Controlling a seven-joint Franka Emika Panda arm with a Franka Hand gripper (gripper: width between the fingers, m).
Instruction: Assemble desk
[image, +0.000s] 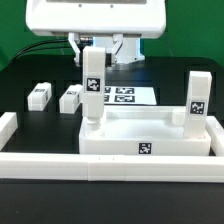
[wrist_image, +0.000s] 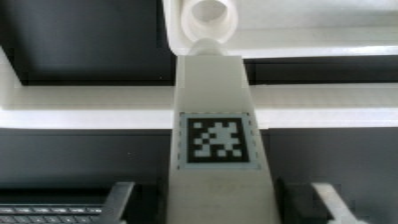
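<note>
We have the end effector (wrist_image: 222, 203) pinching the upper part of a white square plastic leg (image: 92, 100), jaws pressed against its two sides. The leg is upright, and its lower end sits at the tabletop corner straight below the end effector. The white rectangular plastic tray-like tabletop (image: 150, 130) lies on the black counter (image: 30, 70). It spreads from under the end effector toward the exterior view's right, where a second upright white leg (image: 198, 98) stands at the far corner. Two loose white legs (image: 70, 97) lie flat on the counter, off the end effector toward the exterior view's left.

We judge the step to be screwing this leg into its corner. Do it by keeping the leg vertical, pressing down lightly and turning without tilting it or dragging the tabletop.

For labels there is only a black-white square tag (wrist_image: 217, 140) on the held leg, plus similar tags on the other legs and the tabletop edge. We can read no words or brand.
</note>
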